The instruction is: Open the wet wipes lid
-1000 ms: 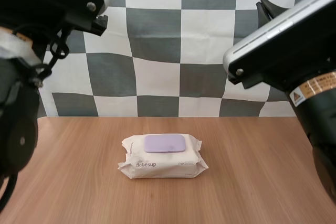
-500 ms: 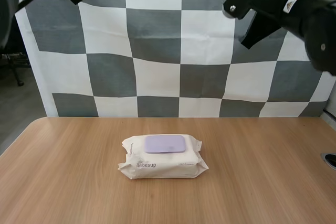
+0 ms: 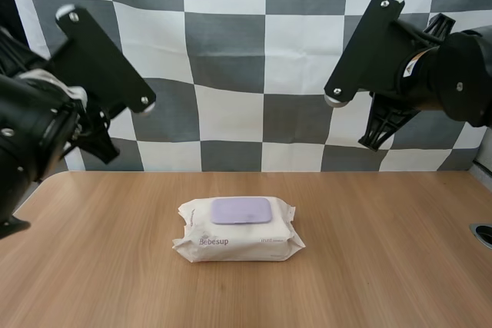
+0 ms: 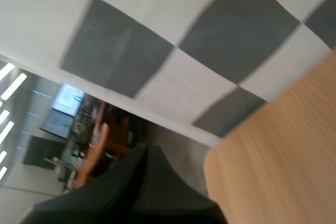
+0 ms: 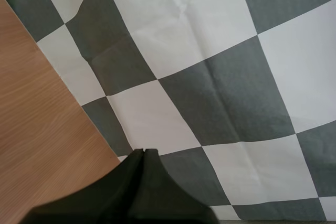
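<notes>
Left of the pack of wet wipes (image 3: 237,230) and well above it, the left arm (image 3: 46,120) hangs over the near left side of the wooden table (image 3: 384,251). The left gripper (image 4: 147,148) has its fingers pressed together into one dark wedge, gripping nothing. The pack lies flat at the middle of the table, its printed long side facing the arms' bases and its purple lid (image 3: 241,210) closed flat on top. Right of the pack and high above it, the right arm (image 3: 430,74) is raised, well apart from it. The right gripper (image 5: 143,151) likewise has its fingers together and is empty.
</notes>
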Motion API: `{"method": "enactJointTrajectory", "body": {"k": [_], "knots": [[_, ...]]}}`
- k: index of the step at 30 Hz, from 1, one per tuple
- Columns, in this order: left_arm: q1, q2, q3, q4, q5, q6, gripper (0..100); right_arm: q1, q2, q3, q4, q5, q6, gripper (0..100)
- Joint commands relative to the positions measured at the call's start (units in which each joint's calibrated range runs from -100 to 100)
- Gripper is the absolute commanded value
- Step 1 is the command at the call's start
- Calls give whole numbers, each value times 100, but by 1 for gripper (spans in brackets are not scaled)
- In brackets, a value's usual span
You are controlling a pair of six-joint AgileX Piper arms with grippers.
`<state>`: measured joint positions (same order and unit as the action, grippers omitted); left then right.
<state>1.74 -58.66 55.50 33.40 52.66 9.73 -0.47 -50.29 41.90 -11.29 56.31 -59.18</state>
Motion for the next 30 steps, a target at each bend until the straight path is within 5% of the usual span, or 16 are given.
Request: {"method": "enactJointTrajectory", "body": {"k": [1,7,12,22,30], "knots": [[69,338,1073,-673,-292,124,0,4,29,-2,4,141,33,0],[450,1483,1017,-2435,-1353,1397,0,4,29,-2,-10,281,68,0],[776,1755,628,-4306,-1011,2446,0,4,196,-2,1,112,68,0],[1302,2059,-3,-7270,2284,4040,0,4,701,-2,-11,90,68,0],[1928,2769,-3,-8097,4734,4943,0,4,701,-2,-11,46,68,0]]}}
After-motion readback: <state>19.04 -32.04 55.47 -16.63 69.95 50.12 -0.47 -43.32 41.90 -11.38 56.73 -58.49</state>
